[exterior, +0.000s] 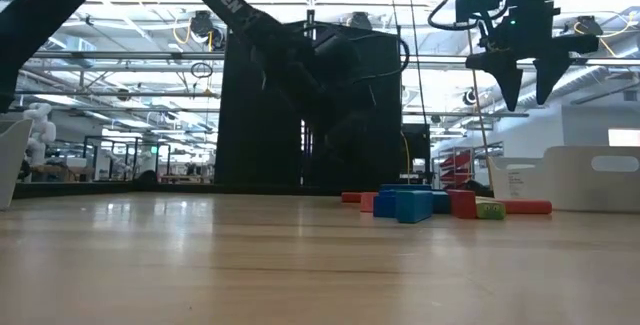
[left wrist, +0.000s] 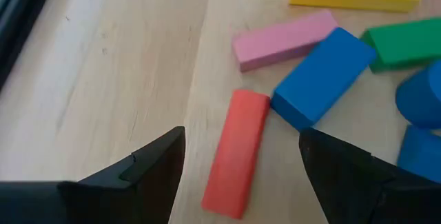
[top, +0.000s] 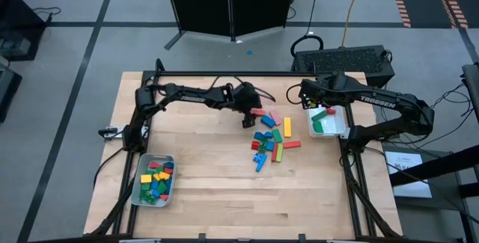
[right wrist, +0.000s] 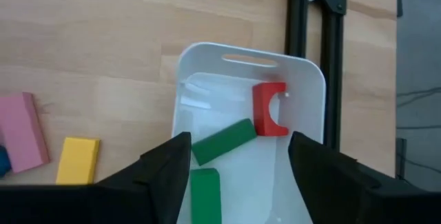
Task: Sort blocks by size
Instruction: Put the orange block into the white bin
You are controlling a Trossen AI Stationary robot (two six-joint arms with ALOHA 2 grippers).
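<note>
Our left gripper (left wrist: 238,158) hangs spread wide and empty over a smooth red bar (left wrist: 236,152), at the far edge of the blocks (top: 271,139) heaped mid-table. Only its wrist view shows a pink bar (left wrist: 284,38) and a blue block (left wrist: 322,76) touching there. Right of the heap, our right gripper (right wrist: 238,158), parted and empty, hovers above the white tray (right wrist: 309,93), holding two green bars (right wrist: 222,141) and a notched red piece (right wrist: 268,109).

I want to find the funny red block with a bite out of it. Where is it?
Find the white tray at the table's right edge, under the right gripper. The red block lies inside beside two green bars. Only it has a curved notch.
</note>
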